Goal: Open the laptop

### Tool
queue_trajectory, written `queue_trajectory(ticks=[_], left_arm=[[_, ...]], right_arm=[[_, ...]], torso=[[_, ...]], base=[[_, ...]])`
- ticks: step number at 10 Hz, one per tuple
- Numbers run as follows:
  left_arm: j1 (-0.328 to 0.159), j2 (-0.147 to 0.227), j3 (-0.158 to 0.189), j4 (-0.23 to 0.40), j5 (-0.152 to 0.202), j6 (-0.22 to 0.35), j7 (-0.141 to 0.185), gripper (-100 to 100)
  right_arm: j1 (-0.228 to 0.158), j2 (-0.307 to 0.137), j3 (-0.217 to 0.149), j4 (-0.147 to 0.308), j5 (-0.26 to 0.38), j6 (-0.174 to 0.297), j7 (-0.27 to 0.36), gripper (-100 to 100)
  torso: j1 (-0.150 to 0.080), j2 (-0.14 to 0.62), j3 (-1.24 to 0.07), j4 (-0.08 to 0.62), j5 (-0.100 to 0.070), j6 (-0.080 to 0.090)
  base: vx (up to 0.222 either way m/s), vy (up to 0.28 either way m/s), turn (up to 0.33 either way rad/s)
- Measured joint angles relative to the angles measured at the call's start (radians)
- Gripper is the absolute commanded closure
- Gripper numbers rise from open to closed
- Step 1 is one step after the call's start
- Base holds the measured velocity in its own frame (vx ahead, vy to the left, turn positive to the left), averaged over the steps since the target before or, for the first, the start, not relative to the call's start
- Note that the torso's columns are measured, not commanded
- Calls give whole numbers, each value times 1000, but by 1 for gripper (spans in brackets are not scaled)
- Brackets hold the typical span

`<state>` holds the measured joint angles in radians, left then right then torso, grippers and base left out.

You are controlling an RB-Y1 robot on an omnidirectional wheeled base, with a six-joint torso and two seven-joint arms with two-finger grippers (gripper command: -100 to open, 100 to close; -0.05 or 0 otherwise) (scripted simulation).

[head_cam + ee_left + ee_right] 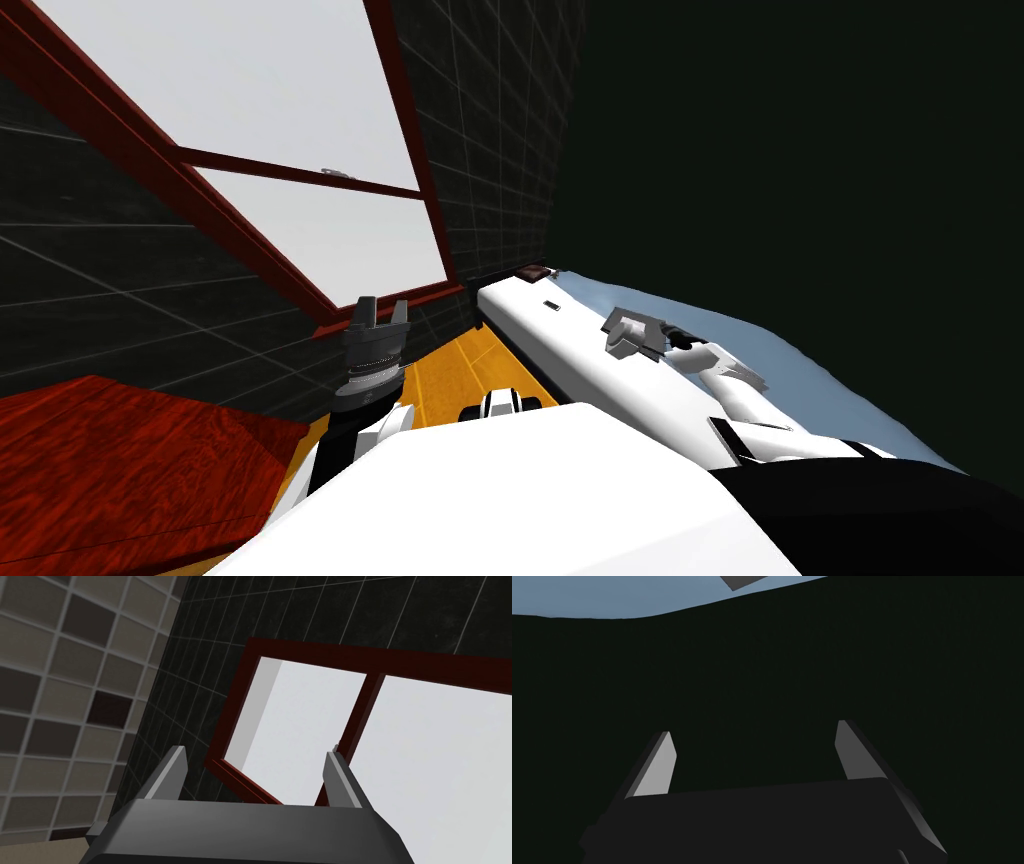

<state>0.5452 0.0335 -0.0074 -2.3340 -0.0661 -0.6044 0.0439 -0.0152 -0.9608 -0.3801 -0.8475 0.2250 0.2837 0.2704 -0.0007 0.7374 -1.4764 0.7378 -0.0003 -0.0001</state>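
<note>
**Head view.** At nine o'clock from the middle, before a window (300,173) with a dark red frame: left gripper (380,308), pointing up, fingers well apart. At four o'clock: right gripper (622,330), reaching over a long white slab (560,345) bordered by a pale blue surface (800,365); finger spread not readable here. At the slab's twelve o'clock end, a small dark brown thing (533,271). At eight o'clock, a red wooden top (120,470). At six o'clock, orange floor (450,370).

**Left wrist view.** Left gripper (255,762) spread wide, nothing between the fingers.

**Right wrist view.** Right gripper (757,746) wide too, holding nothing, facing a flat dark plane. At twelve o'clock from the gripper, well apart from the fingertips, a strip of pale blue surface (612,596). Lying on it, a flat dark grey corner, perhaps the laptop (741,580); cannot tell for sure.
</note>
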Motion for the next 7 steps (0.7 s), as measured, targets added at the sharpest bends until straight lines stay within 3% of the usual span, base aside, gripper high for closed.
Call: queue_trajectory(ticks=[1,2,7], left_arm=[[0,0,0,0,0,0,0,0],[0,0,0,0,0,0,0,0],[0,0,0,0,0,0,0,0]], right_arm=[[3,-16,8,-4,-17,16,-2,-100],[3,-18,9,-5,-19,21,-3,0],[3,-18,9,-5,-19,20,-3,0]], torso=[[1,1,0,0,0,0],[1,-1,0,0,0,1],[1,1,1,0,0,0]], base=[[-34,4,16],[-7,1,-5],[0,0,0]])
